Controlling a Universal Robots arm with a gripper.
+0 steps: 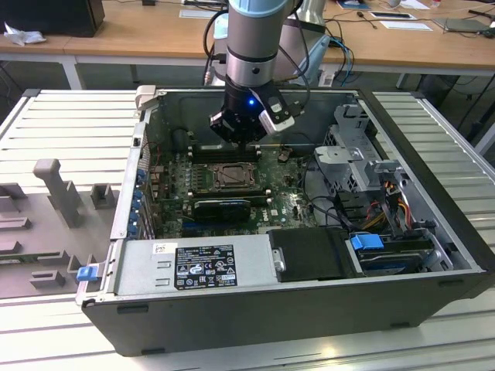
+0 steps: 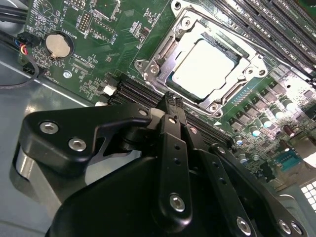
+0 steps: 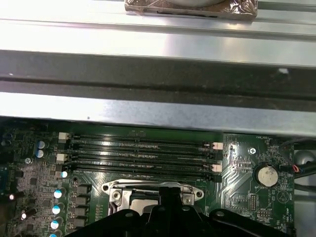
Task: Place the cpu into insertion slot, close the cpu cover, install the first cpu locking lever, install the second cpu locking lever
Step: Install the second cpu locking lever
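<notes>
The cpu (image 2: 203,69), a pale square chip, lies in the insertion slot (image 1: 230,176) on the green motherboard inside the open computer case. The cpu cover (image 2: 160,54), a grey metal frame with a window, lies flat around the chip's edges. My gripper (image 2: 169,98) hangs shut just above the board, beside the socket's edge nearest the memory slots, with nothing between its fingers. In the exterior view my gripper (image 1: 241,137) sits over the far side of the socket. In the first wrist view the slot (image 3: 133,195) is partly hidden behind the gripper's body.
Long black memory slots (image 3: 138,153) run beside the socket, with the case wall (image 3: 148,106) beyond. A coin battery (image 2: 58,45) sits on the board. A black card (image 1: 224,207), a power supply (image 1: 201,267), a drive cage (image 1: 356,154) and cables crowd the case.
</notes>
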